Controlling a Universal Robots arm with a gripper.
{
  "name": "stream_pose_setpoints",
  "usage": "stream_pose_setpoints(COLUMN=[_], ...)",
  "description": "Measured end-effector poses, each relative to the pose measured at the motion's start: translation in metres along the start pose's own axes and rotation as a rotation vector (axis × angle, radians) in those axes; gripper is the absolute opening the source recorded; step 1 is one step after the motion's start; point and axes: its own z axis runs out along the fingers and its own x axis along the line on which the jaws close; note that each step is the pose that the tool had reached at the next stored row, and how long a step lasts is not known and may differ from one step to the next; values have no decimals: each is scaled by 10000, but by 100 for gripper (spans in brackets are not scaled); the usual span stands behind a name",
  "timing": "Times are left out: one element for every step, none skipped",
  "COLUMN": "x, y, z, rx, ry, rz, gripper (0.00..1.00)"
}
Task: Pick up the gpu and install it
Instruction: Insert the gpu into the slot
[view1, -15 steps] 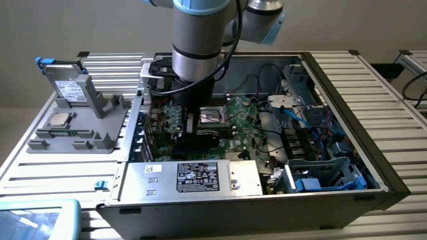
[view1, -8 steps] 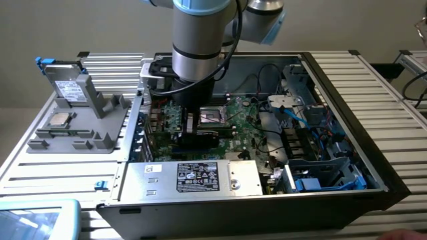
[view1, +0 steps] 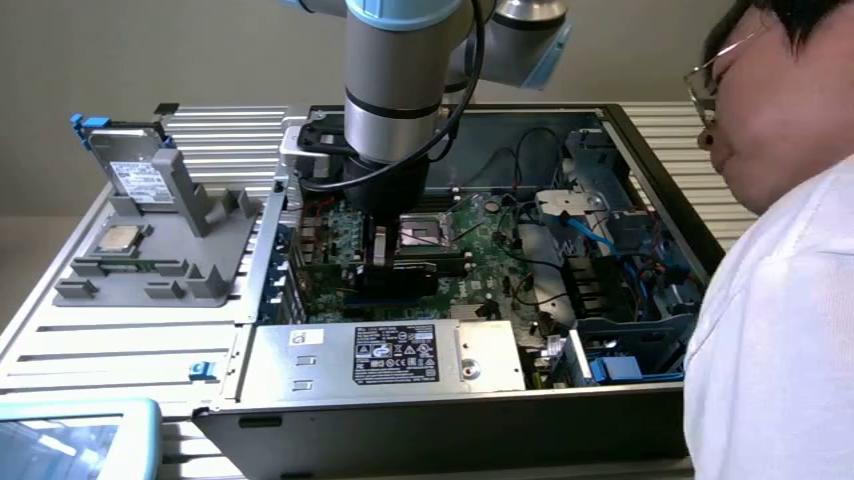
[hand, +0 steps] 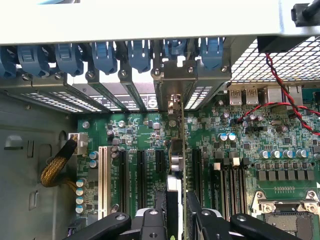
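Claw (hand: 176, 212) clenched on upright gpu (hand: 176, 150), edge-on between its fingers, over motherboard (hand: 250, 150) slots.

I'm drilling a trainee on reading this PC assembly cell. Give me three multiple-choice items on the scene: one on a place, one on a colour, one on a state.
1. Where is the end effector?
A. over the grey stand
B. inside the open computer case, above the motherboard
C. beside the person's sleeve

2. What colour are the slot clips along the case wall?
A. red
B. yellow
C. blue

3. How is the gpu placed?
A. on edge between the end effector's fingers
B. flat on the stand
C. on the table

Answers: B, as the arm reaches down into the case; C, as the wrist view shows a row of blue clips; A, as the card runs edge-on between the black fingers above the slots.
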Motion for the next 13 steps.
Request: stream_pose_setpoints(x=[0,0,0,0,0,0,0,0,0,0,0,0,0], y=[0,0,0,0,0,0,0,0,0,0,0,0,0], z=[0,0,0,0,0,0,0,0,0,0,0,0,0], rx=[0,0,0,0,0,0,0,0,0,0,0,0,0], ry=[0,0,0,0,0,0,0,0,0,0,0,0,0], rz=[0,0,0,0,0,0,0,0,0,0,0,0,0], gripper=[27,27,27,27,27,27,27,27,27,27,27,27,27])
